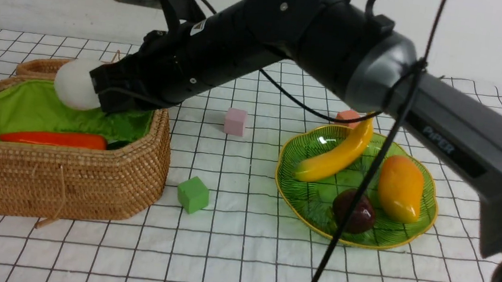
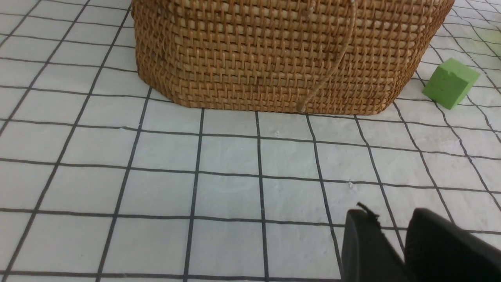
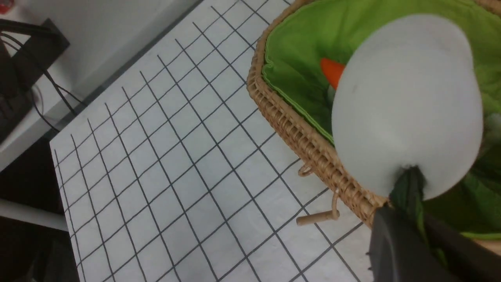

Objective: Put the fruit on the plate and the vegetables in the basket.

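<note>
The right pincer (image 3: pixel 415 213) is hanging over the basket (image 1: pixel 85 188), jaws pinched tight on the dark green leaves of the white radish (image 1: pixel 75 83), and the radish is dangling above the green lining near the basket's back rim. Down inside, the carrot (image 1: pixel 55 138) is lying along the bottom; something dark green is sitting just beside its tip, probably the carrot's leaves, though the view is too poor there to be sure.

Over on the plate (image 1: pixel 426 222), the banana (image 1: pixel 339 158), the mango (image 1: pixel 400 189) and the small dark fruit (image 1: pixel 356 212) are all resting together, so the fruit half is looking finished. Green cube (image 1: pixel 193 194) and pink cube (image 1: pixel 235 121) are sitting on the surface between basket and plate, out of play.

The left pincer (image 2: pixel 391 243) is idling low over the surface in front of the basket, jaws narrowly parted, holding nothing.

So we are watching the radish drop-off. The next move is calling for a short descent into the basket, clear of the carrot, then opening the jaws to let the leaves go.
</note>
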### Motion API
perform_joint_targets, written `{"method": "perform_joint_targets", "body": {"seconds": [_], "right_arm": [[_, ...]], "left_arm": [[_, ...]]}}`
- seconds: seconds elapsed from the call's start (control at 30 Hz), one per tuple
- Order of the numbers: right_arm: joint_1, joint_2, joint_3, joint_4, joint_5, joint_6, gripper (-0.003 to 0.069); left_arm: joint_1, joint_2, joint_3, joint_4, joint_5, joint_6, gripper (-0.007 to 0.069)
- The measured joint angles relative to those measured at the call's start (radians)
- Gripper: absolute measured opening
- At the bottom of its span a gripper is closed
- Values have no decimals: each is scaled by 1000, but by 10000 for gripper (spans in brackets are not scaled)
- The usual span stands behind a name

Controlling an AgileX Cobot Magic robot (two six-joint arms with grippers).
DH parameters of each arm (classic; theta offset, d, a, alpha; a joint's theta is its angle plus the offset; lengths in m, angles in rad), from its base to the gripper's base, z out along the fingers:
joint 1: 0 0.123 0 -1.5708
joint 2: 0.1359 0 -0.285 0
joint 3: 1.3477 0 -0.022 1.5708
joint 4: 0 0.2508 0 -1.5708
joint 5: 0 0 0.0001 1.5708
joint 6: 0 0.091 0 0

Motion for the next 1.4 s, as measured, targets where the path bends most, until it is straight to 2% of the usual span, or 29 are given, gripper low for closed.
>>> {"method": "perform_joint_targets", "body": {"seconds": [0.07,0.17,0.27,0.33,0.37,0.4,0.43,0.47,0.5,0.53,0.6,0.63,0.7,0.73,0.83,0.93,1.07,1.2,1.4], "right_arm": [[0,28,-8,5,-7,-1,5],[0,83,-10,2,-22,3,52],[0,97,-10,-2,-36,4,146],[0,97,-10,-2,-45,7,248],[0,96,-10,-2,-46,8,260],[0,93,-12,-2,-51,16,373],[0,90,-12,-2,-50,19,439],[0,88,-12,-2,-50,19,452],[0,75,-12,-13,-41,25,569],[0,73,-12,-13,-41,25,580],[-3,37,-18,-45,-12,25,660],[-10,12,-24,-63,11,25,673],[-16,-8,-30,-84,41,25,677],[-38,-66,-48,-133,120,25,673],[-69,-135,-60,-193,224,25,654],[-128,-262,-66,-300,364,25,597],[-182,-467,43,-434,390,72,501],[-191,-728,332,-548,398,167,366],[-191,-935,738,-603,406,260,145]], "left_arm": [[0,0,0,0,0,0,162],[0,0,0,0,0,0,165],[0,0,0,0,0,0,166],[0,0,0,0,0,0,167],[0,0,0,0,0,0,167],[0,0,0,0,0,0,168],[0,0,0,0,0,0,168],[0,0,0,0,0,0,168],[0,0,0,0,0,0,169],[0,0,0,0,0,0,169],[0,0,0,0,0,0,172],[0,0,0,0,0,0,174],[0,0,0,0,0,0,174],[0,0,0,0,0,0,175],[0,0,0,0,0,0,175],[0,0,0,0,0,0,177],[0,0,0,0,0,0,181],[0,0,0,0,0,0,183],[0,0,0,0,0,0,185]]}}
